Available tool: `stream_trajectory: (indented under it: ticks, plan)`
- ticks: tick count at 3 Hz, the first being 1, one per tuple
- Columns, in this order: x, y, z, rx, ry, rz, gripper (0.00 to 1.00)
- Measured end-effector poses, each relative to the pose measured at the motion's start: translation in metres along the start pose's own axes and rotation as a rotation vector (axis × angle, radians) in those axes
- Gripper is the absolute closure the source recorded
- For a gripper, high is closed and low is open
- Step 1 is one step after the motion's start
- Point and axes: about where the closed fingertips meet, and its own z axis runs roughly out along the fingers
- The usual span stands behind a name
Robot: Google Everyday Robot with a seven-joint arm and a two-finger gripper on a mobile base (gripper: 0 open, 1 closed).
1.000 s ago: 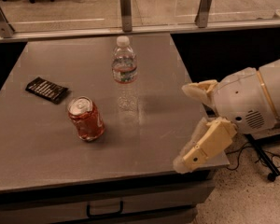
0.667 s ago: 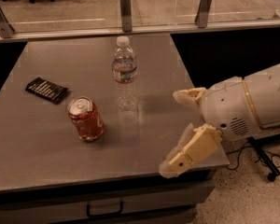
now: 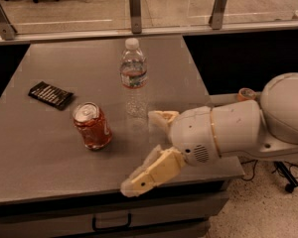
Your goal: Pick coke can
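Note:
The coke can point(image 3: 92, 126), red with a silver top, stands upright on the grey table point(image 3: 35, 152), left of centre. My gripper point(image 3: 139, 152) is open and empty, over the table's front right part, to the right of the can and a little nearer the front edge. One cream finger point(image 3: 162, 117) is the farther one and sits near the foot of the water bottle. The other finger point(image 3: 150, 174) reaches toward the front edge. The gripper is apart from the can.
A clear plastic water bottle point(image 3: 133, 75) stands upright behind and right of the can. A flat black snack packet point(image 3: 51, 94) lies to the can's back left. A glass-panelled rail point(image 3: 134, 11) runs behind the table. A drawer handle point(image 3: 111, 225) shows below the front edge.
My gripper and arm have moved left over the table, closer to the can. The can, bottle and packet have not moved.

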Motion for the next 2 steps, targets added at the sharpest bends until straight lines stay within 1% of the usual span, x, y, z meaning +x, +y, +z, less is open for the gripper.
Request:
stream_trajectory:
  ticks: [1,2]
  plan:
    - [-0.016,0.005,0.037,-0.019,-0.083,-0.038,0.0]
    - [-0.028,-0.002,0.068,0.027,-0.107,-0.072,0.0]
